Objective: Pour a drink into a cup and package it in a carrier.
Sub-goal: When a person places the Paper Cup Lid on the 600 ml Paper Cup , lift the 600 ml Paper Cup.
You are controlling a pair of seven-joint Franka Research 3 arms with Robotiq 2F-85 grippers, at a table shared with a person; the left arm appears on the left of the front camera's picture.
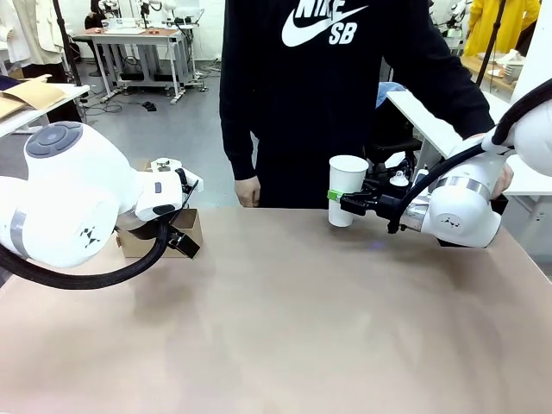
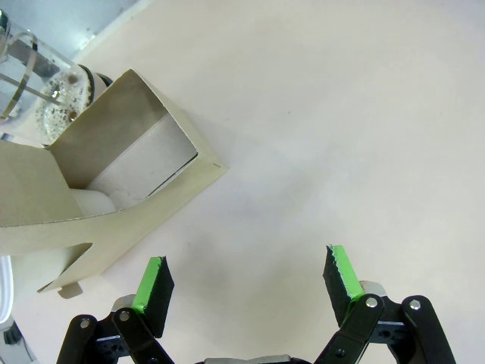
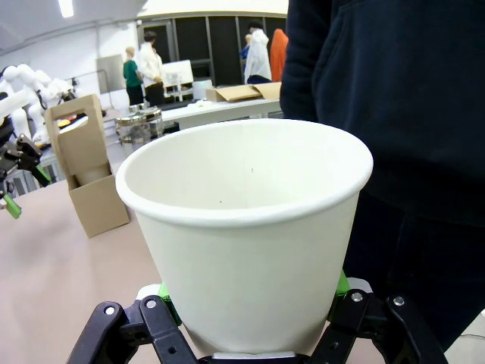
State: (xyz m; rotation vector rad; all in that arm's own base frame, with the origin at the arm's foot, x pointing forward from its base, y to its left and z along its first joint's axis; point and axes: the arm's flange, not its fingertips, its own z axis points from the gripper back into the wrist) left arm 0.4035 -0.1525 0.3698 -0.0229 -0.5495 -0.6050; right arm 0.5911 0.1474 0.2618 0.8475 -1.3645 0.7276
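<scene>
The white paper cup (image 1: 347, 188) is upright near the table's far edge, in front of the person, and my right gripper (image 1: 336, 197) is shut on its middle. In the right wrist view the cup (image 3: 242, 227) is close up and its inside looks white and dry, with my right gripper (image 3: 250, 292) clamped around its middle. The brown cardboard carrier (image 1: 191, 229) stands at the table's far left, with my left gripper (image 1: 181, 240) right beside it. In the left wrist view my left gripper (image 2: 248, 277) is open over bare table beside the carrier (image 2: 121, 152). The glass jug (image 2: 34, 68) behind it shows bubbles.
The person in a dark top (image 1: 328, 95) stands at the far side, with one hand (image 1: 248, 191) at the table edge. The carrier (image 3: 85, 178) and the jug (image 3: 140, 125) are also far off in the right wrist view. The tan tabletop (image 1: 285, 328) stretches wide between the arms.
</scene>
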